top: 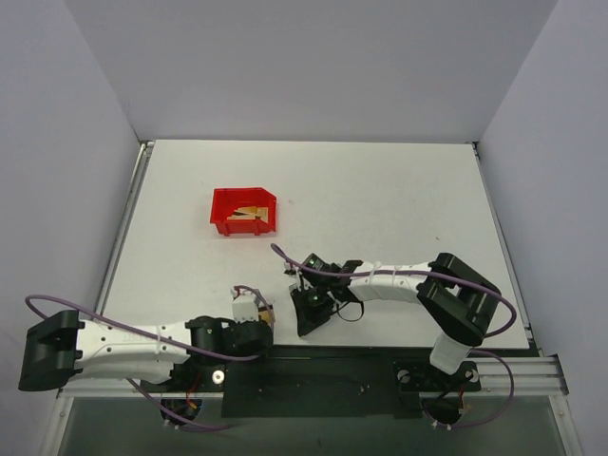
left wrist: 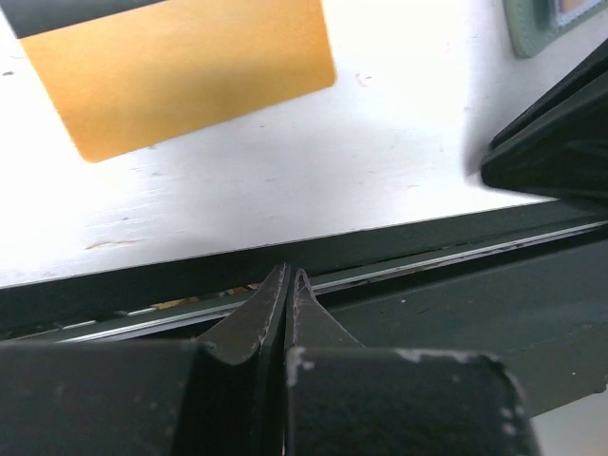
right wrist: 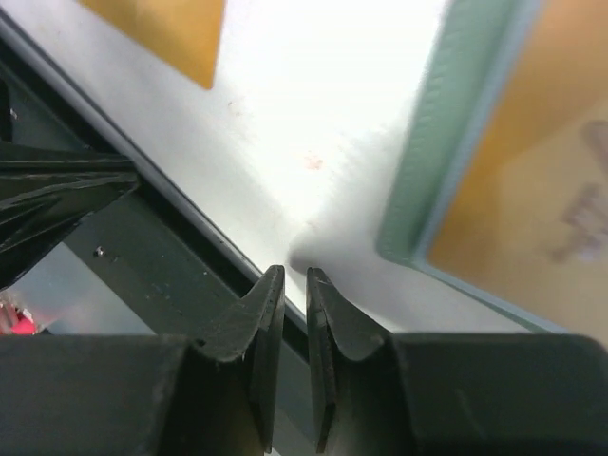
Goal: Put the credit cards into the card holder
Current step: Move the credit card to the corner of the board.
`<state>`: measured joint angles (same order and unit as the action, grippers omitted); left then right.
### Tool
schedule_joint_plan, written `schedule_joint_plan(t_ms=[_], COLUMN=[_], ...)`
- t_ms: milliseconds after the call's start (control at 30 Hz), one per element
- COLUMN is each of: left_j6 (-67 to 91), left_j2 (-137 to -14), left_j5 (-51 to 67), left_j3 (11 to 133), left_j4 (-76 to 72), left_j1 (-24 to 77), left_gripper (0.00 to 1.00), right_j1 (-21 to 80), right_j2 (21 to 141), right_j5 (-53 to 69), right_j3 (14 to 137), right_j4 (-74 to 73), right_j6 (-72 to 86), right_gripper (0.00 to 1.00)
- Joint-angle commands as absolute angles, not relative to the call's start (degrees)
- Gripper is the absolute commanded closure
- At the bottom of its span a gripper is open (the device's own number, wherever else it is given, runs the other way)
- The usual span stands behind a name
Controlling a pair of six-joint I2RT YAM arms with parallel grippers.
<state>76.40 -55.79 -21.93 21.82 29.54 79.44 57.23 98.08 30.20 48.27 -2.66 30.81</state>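
From above, the right arm hides the card holder (right wrist: 418,171). The right wrist view catches only its grey-green corner at right, gold inside and cut off, while one credit card (left wrist: 190,76) at upper left of the left wrist view runs off the top edge. Both arms sit at the counter (left wrist: 380,161)'s lower edge by the dark rail, with bare surface stretching up-frame to the red bin (top: 220,211). The left jaws are pressed together; the right jaws stand a thin slit apart, nothing between.
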Motion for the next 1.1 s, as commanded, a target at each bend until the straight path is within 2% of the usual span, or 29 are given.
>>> schedule_joint_plan(t_ms=[0,100,200,400,533,767,1067], left_j6=[80.42,79.20,73.58,55.74,50.37,47.11,47.28], left_j2=[-51.87,-48.52,-45.45,-48.06,-56.06,-66.52,-69.26], left_j5=[-25.92,-31.00,-34.54,-25.77,-19.78,-16.09,-12.49], left_j3=[23.90,25.22,27.68,27.43,27.68,28.65,27.16], left_j4=[38.57,40.60,39.04,25.61,19.34,9.42,7.82], left_j1=[79.37,79.28,74.74,55.23,48.09,47.20,47.37], left_gripper=[0.94,0.94,0.89,0.88,0.90,0.94,0.98], right_j1=[55.02,52.31,50.54,50.36,50.27,50.27,49.92], right_j2=[94.57,94.48,94.39,94.13,93.69,93.34,92.55], right_j5=[25.05,25.22,25.75,25.84,25.58,25.31,25.31], right_j3=[47.72,47.64,47.37,47.11,46.93,46.76,46.14], right_j4=[-5.10,-3.09,-2.02,-2.11,-2.11,-2.11,-2.20], right_j6=[29.27,30.05,30.59,30.59,30.59,30.50,30.67], right_gripper=[0.87,0.86,0.86,0.86,0.86,0.86,0.87])
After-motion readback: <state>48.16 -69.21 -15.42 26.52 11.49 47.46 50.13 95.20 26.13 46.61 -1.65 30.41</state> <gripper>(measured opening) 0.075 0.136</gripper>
